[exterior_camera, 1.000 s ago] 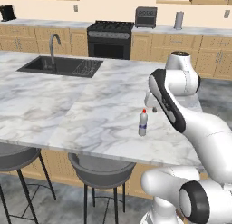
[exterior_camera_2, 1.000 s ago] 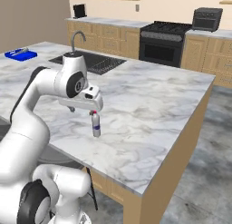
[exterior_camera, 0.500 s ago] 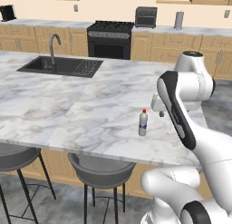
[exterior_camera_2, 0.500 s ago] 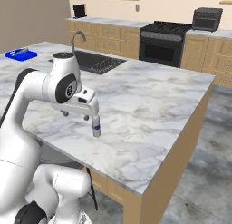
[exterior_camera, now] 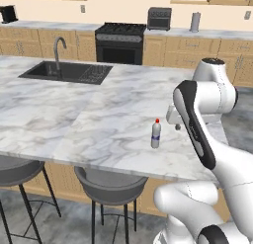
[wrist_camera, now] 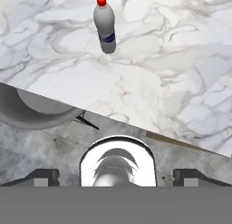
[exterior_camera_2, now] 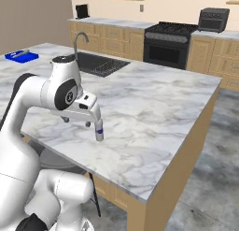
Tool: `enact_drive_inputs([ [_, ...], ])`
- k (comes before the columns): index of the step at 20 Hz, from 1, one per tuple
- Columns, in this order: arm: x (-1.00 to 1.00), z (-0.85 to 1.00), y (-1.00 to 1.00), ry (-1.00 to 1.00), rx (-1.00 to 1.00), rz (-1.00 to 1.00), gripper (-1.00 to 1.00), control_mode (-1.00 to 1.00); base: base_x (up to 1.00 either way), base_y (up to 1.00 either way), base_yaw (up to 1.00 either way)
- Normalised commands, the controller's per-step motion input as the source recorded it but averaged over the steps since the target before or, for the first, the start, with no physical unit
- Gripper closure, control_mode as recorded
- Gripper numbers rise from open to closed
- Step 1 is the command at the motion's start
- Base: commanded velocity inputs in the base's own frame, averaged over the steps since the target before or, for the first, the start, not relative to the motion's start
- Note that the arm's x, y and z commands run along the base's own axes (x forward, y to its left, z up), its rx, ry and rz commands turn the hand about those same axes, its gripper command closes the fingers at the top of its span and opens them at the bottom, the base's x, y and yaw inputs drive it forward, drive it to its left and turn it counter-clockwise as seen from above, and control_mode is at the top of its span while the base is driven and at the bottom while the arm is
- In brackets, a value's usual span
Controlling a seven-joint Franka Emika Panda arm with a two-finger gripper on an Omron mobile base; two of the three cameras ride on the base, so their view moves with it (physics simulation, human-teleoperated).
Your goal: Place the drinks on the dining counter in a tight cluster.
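A small grey bottle (exterior_camera: 155, 134) with a red cap and blue label, one of the drinks, stands upright on the marble dining counter (exterior_camera: 74, 114) near its front edge. My gripper (exterior_camera: 176, 124) hangs open well short of the bottle, on my side, and high above the counter's level, holding nothing. From the other side, the gripper (exterior_camera_2: 77, 121) sits short of the bottle (exterior_camera_2: 99, 132), apart from it. In the hand view the bottle (wrist_camera: 105, 26) lies far ahead, and the counter's edge (wrist_camera: 136, 128) runs across the middle, between the bottle and the spread fingertips (wrist_camera: 43, 175).
A black sink (exterior_camera: 66, 71) with a faucet (exterior_camera: 58, 45) is set in the counter's far left. Round grey stools (exterior_camera: 111, 183) stand below the front edge. A black stove (exterior_camera: 121, 40) and a toaster (exterior_camera: 159, 18) are on the back counter. A blue item (exterior_camera_2: 21, 55) lies far left.
The hand has drawn back from over the bottle toward the counter's front edge and to the right. The bottle stays standing where it was. The jaws remain open.
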Motion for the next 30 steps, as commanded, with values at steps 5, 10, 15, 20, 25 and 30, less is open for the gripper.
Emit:
enact_drive_inputs([
  [5,0.0,0.0,0.0,0.0,0.0,0.0,-1.0,1.0,-0.82,-0.62,-0.09],
  [10,0.0,0.0,0.0,0.0,0.0,0.0,-1.0,1.0,-0.78,-0.71,-0.35],
  [15,0.0,0.0,0.0,0.0,0.0,0.0,-1.0,1.0,-0.08,-0.41,-0.75],
  [20,0.0,0.0,0.0,0.0,0.0,0.0,-1.0,1.0,-0.37,-0.49,-0.59],
  [25,0.0,0.0,0.0,0.0,0.0,0.0,-1.0,1.0,-0.85,-0.2,-0.29],
  [30,0.0,0.0,0.0,0.0,0.0,0.0,-1.0,1.0,-1.0,-0.04,0.0],
])
